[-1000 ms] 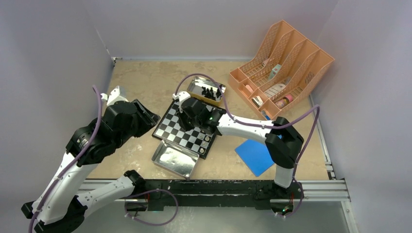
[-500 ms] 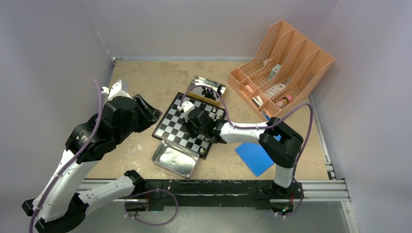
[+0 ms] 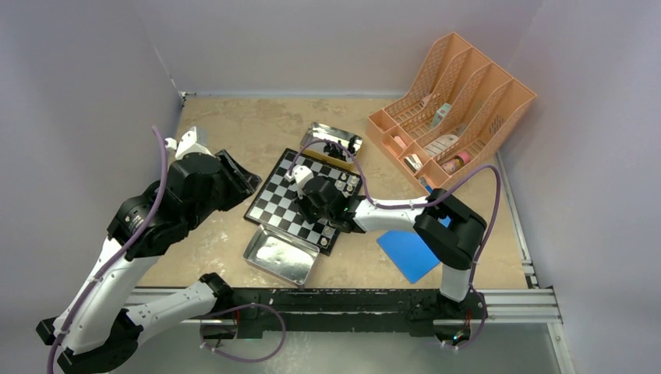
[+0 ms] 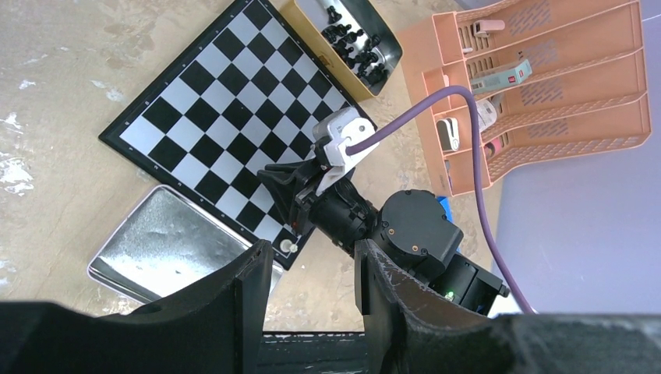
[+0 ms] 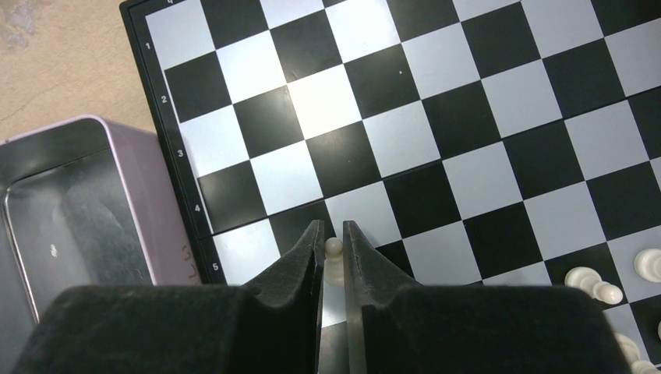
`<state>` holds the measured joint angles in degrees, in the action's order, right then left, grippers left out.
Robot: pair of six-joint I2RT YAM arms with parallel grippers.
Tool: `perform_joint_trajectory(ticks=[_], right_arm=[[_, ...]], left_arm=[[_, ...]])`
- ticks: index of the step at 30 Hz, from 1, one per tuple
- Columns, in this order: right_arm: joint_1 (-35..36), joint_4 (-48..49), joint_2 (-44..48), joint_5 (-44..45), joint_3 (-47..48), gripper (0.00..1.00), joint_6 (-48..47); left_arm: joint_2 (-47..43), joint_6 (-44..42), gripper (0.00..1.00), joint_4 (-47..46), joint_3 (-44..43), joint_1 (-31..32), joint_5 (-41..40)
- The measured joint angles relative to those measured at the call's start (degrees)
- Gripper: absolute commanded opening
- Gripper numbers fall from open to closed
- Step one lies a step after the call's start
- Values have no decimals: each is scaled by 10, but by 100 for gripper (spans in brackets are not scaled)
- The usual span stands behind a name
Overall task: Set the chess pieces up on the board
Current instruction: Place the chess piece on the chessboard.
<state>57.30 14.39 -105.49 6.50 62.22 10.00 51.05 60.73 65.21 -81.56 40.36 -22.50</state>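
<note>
Far left of the overhead view: left hand [image 4: 312, 257], raised over bare tabletop [image 3: 226, 125] just off the left corner of the board [image 3: 271, 199]. With fingers [image 4: 234, 300] spread apart and empty.

Left of centre, toward the bottom: a shiny metal tin [image 3: 279, 257], open side up, tight against the board's lower-left edge.

Centre: the board, flat on the tabletop, turned like a diamond, most squares bare. Over it the right hand [image 5: 333, 227], tilted down toward the side nearest the tin. Nearly pressed together, pinching a white pawn [image 5: 334, 249]. Pawn upright, at the lower middle of the wrist view, close to the numbered border and about level with the printed 5. Base hidden between the fingers, so exact square impossible to tell.

Lower right of that same wrist view: a few more white pieces [image 5: 596, 284] on the board, all apparently upright.

Just above centre in the overhead view: a second tin [image 3: 355, 144] at the board's upper corner, holding the black pieces [image 4: 355, 51] in a loose cluster.

Right of centre, low: a flat blue square [image 3: 409, 251] on the tabletop, apart from the board, its upper right part hidden by the right arm [image 3: 448, 230].

Upper right: an orange file rack [image 3: 460, 93] with slanted compartments, small odds and ends in the slots, well apart from the board.
</note>
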Motion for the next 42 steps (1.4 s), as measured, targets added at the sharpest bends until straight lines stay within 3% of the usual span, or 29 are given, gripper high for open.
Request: perform_joint_trajectory(ticks=[12,19,29,42], right_arm=[[0,20,9,0,-37,18,-5],[0,17,30,0,-37,12,-4],[0,-7,33,-1,-37,22,-5],[0,-21,21,0,-18,14,-7]], left_arm=[[0,17,43,0,0,0,14],[-1,34,43,0,0,0,27],[-6,47,44,0,2,0,33],[-9,46,45,0,8,0,39]])
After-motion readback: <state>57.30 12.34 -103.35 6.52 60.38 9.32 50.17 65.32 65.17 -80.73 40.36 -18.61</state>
